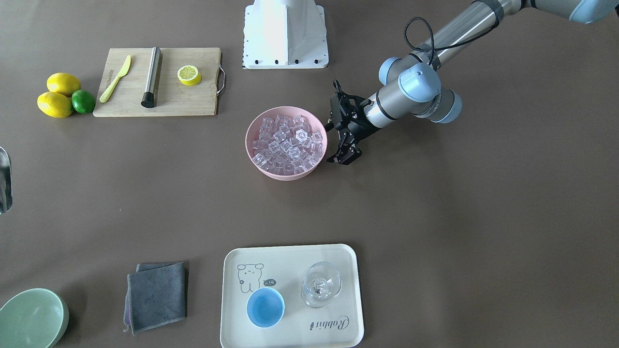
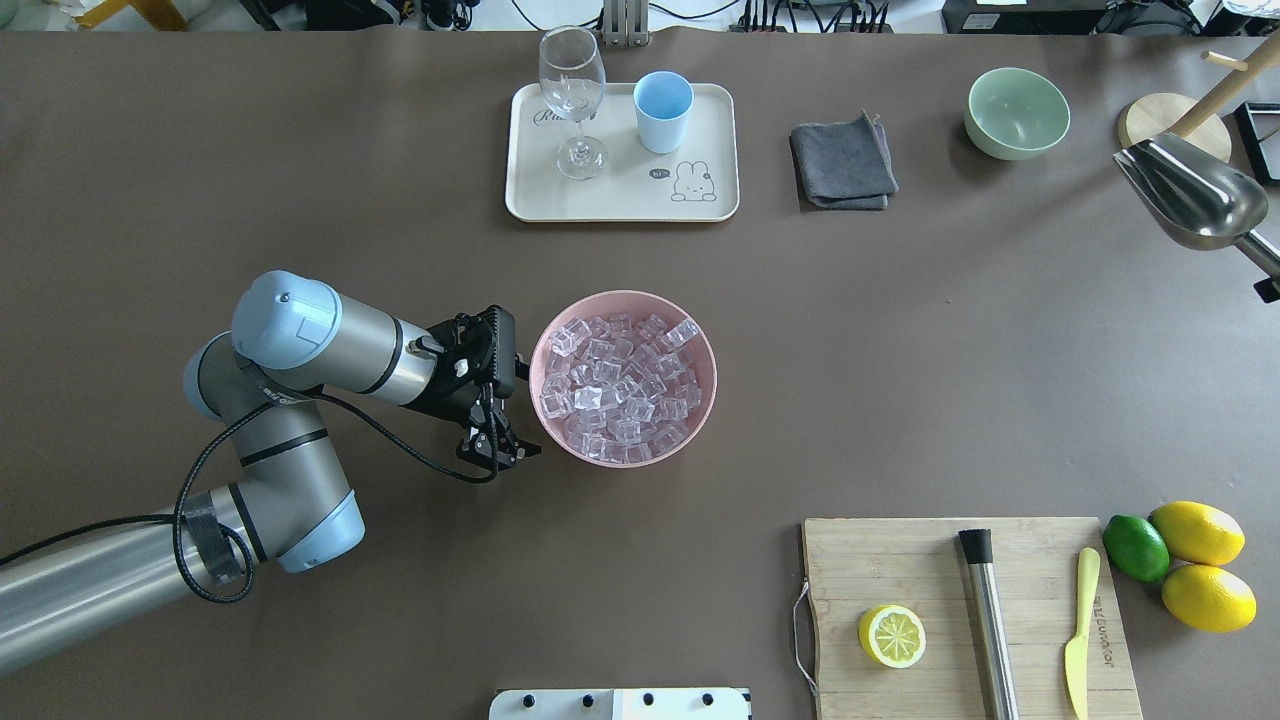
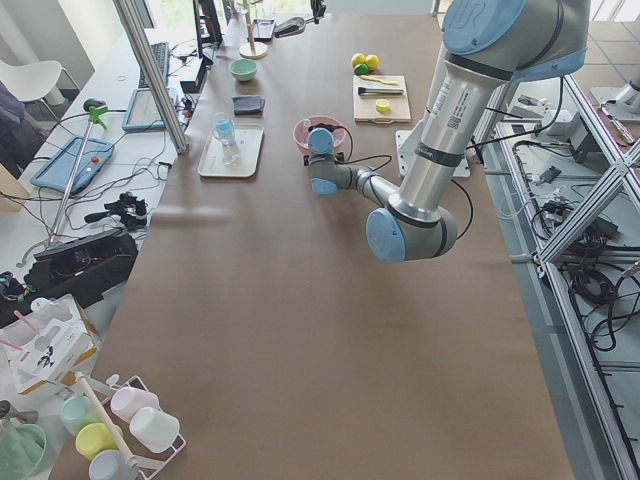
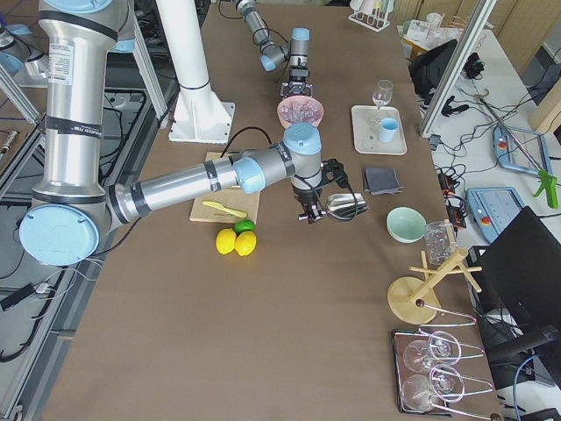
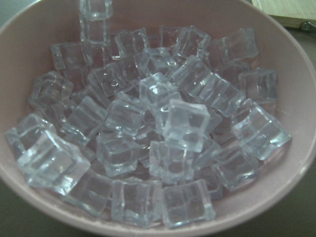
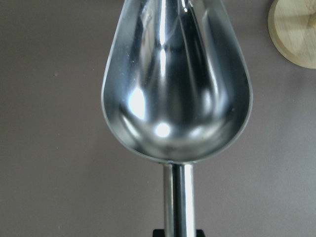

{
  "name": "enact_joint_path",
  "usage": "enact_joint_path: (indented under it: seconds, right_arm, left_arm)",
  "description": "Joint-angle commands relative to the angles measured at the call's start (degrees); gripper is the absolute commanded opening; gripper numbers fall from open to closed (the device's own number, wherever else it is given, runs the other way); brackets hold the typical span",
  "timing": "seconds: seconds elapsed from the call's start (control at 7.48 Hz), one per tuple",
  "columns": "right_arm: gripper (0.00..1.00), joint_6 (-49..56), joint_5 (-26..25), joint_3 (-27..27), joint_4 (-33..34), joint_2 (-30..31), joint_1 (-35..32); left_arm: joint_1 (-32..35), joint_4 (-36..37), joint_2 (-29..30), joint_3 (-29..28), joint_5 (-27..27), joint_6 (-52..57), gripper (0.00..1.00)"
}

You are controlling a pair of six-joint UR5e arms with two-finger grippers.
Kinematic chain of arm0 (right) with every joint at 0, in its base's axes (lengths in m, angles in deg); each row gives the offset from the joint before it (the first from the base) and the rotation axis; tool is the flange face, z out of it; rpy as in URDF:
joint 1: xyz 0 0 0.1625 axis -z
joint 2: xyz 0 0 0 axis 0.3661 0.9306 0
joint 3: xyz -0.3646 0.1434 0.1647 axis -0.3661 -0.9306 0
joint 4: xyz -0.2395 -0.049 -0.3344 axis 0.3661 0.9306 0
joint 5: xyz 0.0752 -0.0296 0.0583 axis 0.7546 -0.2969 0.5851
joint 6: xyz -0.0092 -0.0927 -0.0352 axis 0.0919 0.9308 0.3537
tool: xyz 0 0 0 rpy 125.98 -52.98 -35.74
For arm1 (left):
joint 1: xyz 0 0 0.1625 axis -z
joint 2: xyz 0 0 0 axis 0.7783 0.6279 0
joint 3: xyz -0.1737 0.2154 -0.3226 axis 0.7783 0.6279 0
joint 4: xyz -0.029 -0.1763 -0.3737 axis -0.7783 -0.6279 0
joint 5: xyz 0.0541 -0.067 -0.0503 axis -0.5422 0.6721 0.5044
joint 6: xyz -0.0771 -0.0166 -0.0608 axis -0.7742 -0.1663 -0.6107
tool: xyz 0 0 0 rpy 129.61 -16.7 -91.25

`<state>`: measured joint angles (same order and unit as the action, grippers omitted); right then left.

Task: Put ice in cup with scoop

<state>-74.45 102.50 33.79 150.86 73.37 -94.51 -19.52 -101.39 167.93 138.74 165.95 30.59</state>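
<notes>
table: brown mat (image 2: 900, 350) | frame: aluminium posts (image 3: 150, 70) | corner: white chair (image 3: 25, 85)

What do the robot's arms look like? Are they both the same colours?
Yes. The left arm and right arm are shiny silver tubes with rounded light-blue caps at the joints. A black cable loops along the left arm. The left gripper and right gripper are black.

This is a robotics lab: grey-and-blue robot arms (image 4: 210, 180) reach over a long brown tabletop (image 3: 330, 330) beside a white pedestal (image 1: 285, 34). Aluminium frame posts (image 3: 150, 70) stand along the tabletop. Loose cables (image 3: 596, 282) trail over the floor, and a dark screen (image 4: 526, 263) sits on a side bench.
</notes>
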Motion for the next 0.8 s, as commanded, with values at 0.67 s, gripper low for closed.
enact_joint_path:
  seconds: [0.67]
  right_arm:
    - [0.0,3.63,-11.35,12.35,25.57,-23.19,27.48]
  left_arm:
    - [-0.92,-1.12,0.19,0.06,-2.11,0.15,0.98]
